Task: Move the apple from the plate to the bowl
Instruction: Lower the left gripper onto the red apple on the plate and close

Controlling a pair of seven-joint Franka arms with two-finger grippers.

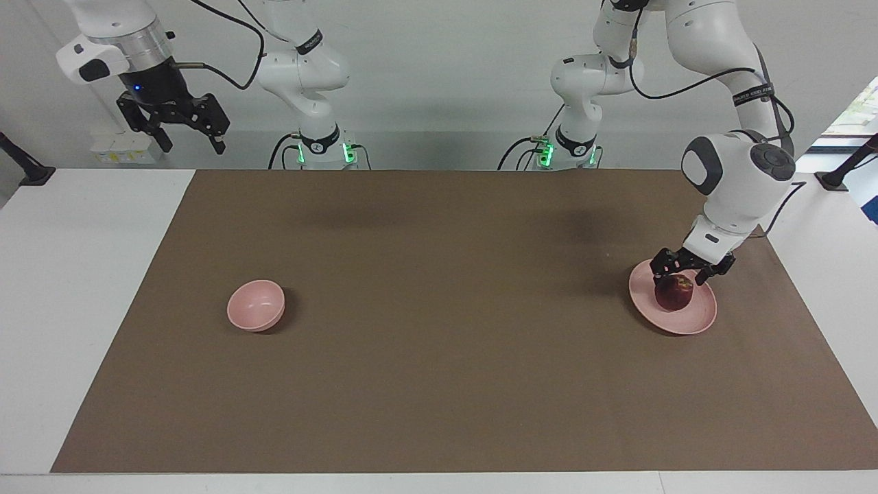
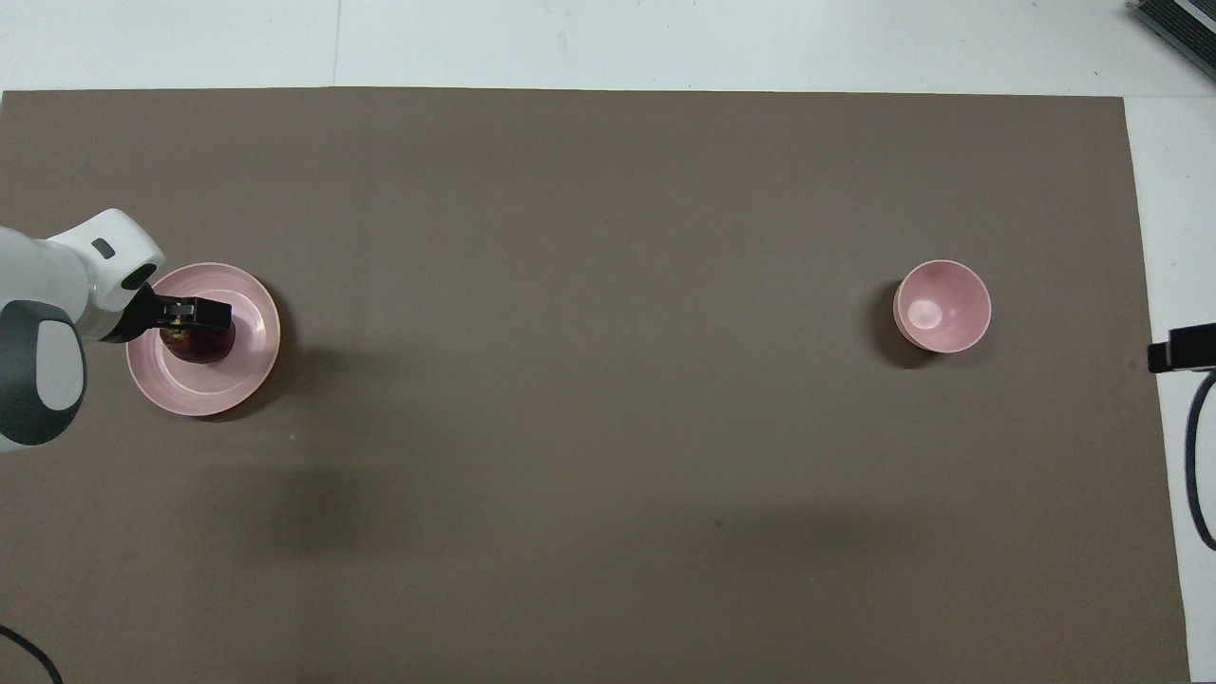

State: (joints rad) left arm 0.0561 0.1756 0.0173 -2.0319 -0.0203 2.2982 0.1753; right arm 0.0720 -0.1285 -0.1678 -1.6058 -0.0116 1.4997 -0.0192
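A dark red apple [image 1: 673, 295] [image 2: 199, 345] rests on the wide pink plate [image 1: 696, 319] [image 2: 233, 380] toward the left arm's end of the brown mat. My left gripper [image 1: 679, 276] [image 2: 195, 313] hangs open just above the apple, a finger at each side of its top, and I cannot tell whether they touch it. The small deep pink bowl [image 1: 256, 305] [image 2: 942, 306] sits empty toward the right arm's end. My right gripper [image 1: 185, 140] waits open, raised high off the mat's corner near its own base.
The brown mat [image 1: 439, 329] covers most of the white table. Green-lit arm bases [image 1: 322, 152] stand at the robots' edge. A black cable [image 2: 1187, 475] loops beside the mat at the right arm's end.
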